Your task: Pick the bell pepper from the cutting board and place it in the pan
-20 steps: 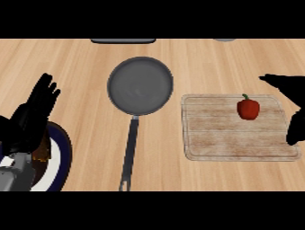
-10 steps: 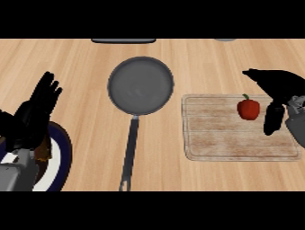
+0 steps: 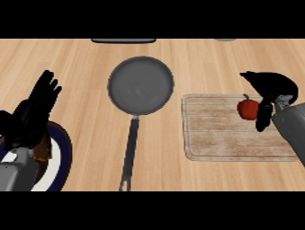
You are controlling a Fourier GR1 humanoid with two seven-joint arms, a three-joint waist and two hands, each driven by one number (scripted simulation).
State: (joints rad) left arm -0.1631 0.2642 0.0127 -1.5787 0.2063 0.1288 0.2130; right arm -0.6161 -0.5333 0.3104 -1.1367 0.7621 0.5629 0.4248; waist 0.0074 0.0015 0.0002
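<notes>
Reaching for the bell pepper [image 3: 248,109] is the step in hand: it sits on the cutting board [image 3: 228,139], at its far right. The right hand [image 3: 272,92] arches over it, fingers spread and apparently just touching, nothing gripped. Next the fingers must curl round it, then carry it left to the pan [image 3: 141,85]. The left hand [image 3: 32,114] rests open at the near left.

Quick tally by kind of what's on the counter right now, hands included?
Bell pepper: 1
Cutting board: 1
Pan: 1
Plate, blue-rimmed, at the lower left: 1
Hands: 2, left hand and right hand
Dark items cut off at the far edge, unidentifiable: 2
Total: 8
</notes>
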